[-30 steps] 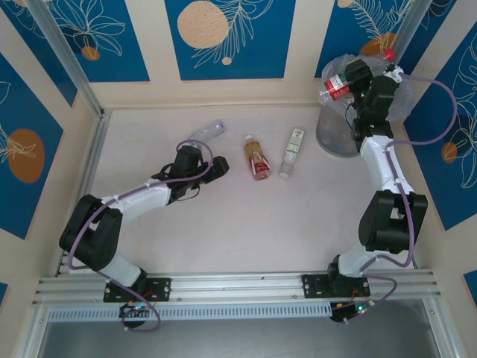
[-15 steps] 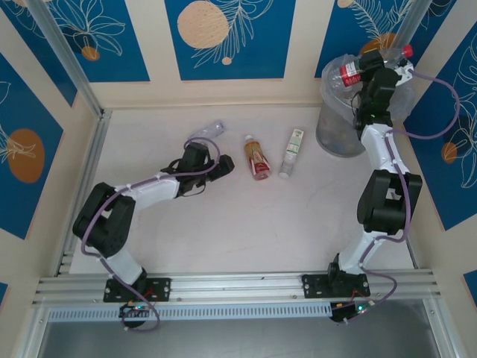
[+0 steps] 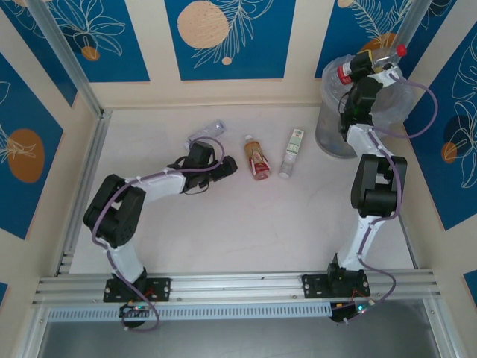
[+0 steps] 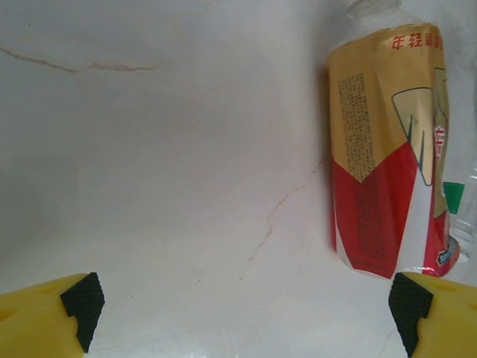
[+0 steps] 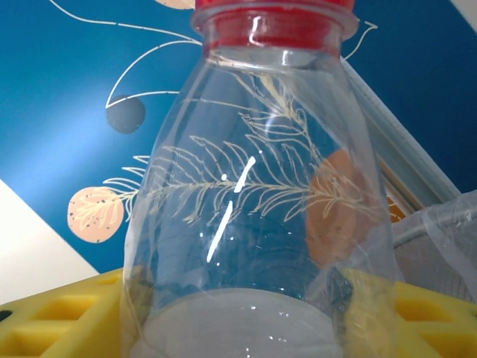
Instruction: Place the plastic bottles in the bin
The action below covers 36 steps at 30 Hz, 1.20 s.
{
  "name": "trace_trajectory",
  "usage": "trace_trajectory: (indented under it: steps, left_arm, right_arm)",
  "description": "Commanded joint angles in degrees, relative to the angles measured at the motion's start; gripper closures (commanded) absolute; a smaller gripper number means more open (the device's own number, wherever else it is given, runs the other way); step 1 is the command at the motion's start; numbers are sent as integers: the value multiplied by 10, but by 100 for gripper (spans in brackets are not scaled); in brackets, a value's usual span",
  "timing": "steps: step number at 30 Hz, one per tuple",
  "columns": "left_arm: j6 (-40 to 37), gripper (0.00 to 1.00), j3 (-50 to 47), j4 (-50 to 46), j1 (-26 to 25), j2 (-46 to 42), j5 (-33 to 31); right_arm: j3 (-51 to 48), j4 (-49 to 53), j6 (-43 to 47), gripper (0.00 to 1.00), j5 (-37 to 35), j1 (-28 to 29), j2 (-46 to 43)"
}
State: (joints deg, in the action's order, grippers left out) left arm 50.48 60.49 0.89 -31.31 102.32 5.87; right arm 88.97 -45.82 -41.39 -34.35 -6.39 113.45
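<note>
The right gripper, clamped on a clear red-capped plastic bottle lying crosswise over the tall grey bag-lined bin (near its far rim), could drop it outside if released off-centre.

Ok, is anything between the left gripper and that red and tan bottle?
Nothing visible. The open left gripper faces bare table, and the red and tan bottle lies just ahead, toward the right of the wrist view. The green-labelled bottle lies beyond it.

Pale marbled tabletop, blue leaf-patterned wall panels, aluminium front rail.
</note>
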Motion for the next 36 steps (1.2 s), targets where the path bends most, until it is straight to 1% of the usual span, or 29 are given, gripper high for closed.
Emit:
trace_trajectory:
  steps: [1,4,14,17,19,22,23,24,25,26,31,36]
  left_arm:
    - [1,0,29,-11,-5,21,16]
    - [4,1,39,-10,-6,33,23]
    - [9,1,56,-7,-9,54,37]
    - [10,1,57,-7,-9,54,40]
    - [11,0,57,-7,-10,53,40]
    - [11,0,54,-7,-11,49,38]
    - [11,1,53,-7,-12,48,38]
    - [11,0,51,-7,-11,48,38]
    - [11,0,51,-6,-12,47,38]
    - [10,0,49,-6,-13,46,38]
    - [11,0,43,-1,-15,38,40]
    - [8,0,25,2,-16,18,34]
  right_arm:
    - [-3,-79,22,36,-37,-2,13]
    - [-8,-79,30,36,-38,-7,12]
    - [-10,-88,107,32,-30,-29,17]
    - [9,-87,161,30,-18,-29,28]
    - [25,-79,204,27,-13,-26,34]
    - [35,-76,247,22,-25,-19,36]
    - [35,-77,252,18,-31,-17,35]
    - [34,-76,256,11,-33,-18,33]
    - [35,-72,255,6,-32,-18,32]
    - [35,-65,253,4,-31,-18,30]
    - [17,-52,240,3,-30,-14,13]
    - [-19,-57,221,1,-72,-11,-14]
